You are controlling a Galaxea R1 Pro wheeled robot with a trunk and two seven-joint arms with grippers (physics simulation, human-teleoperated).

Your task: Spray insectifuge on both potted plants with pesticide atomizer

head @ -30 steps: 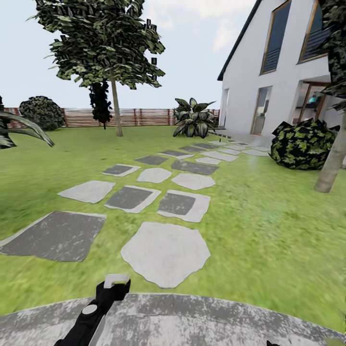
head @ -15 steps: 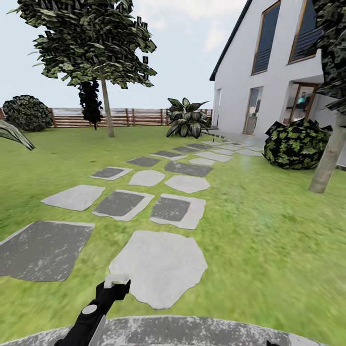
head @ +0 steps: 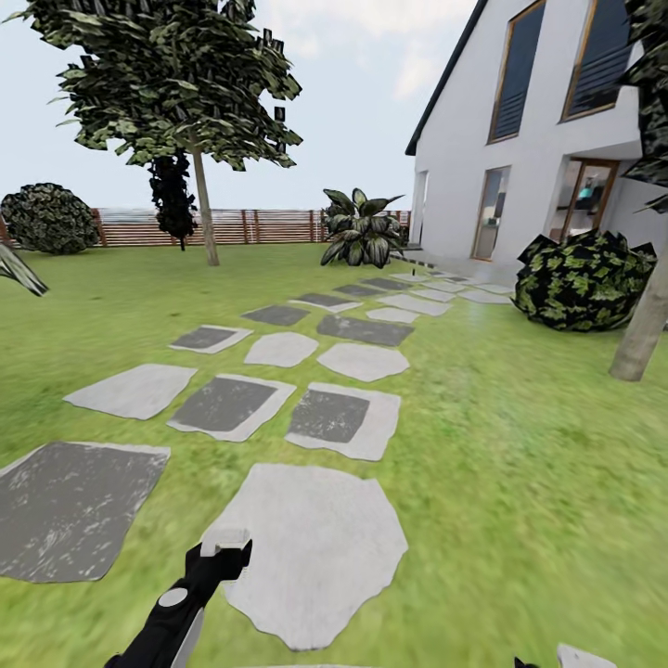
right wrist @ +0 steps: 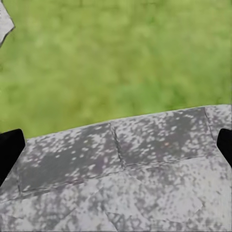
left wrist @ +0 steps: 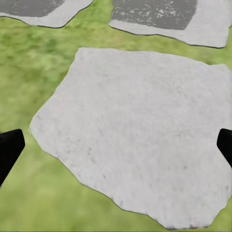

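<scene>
The slim dark green pesticide atomizer and the low olive-green potted plants could not be placed from these pictures, so the robot looked to be in transit across the garden, with the pickup not yet begun.

The left gripper hung low, black with a pale tip, above the near edge of a large pale grey irregular stepping stone. In its wrist view the 2 black fingers stood at opposite edges with nothing between them, so they were spread wide and empty, with that same stone straight beyond them. The right gripper's fingers were likewise parted and empty, over the speckled grey paved patio where it met the green lawn.

Beyond the left fingers a path of dark and pale stepping stones ran toward the white gabled house. Further off stood a broad-leaved striped shrub, a brown slatted wooden fence and a thin-trunked leafy tree; toward the right side sat a round dark bush.

The risk from here was a wrong target: that striped shrub could be mistaken for 1 of the 2 plants. Driving on toward the house might also carry the robot away from the bottle.
</scene>
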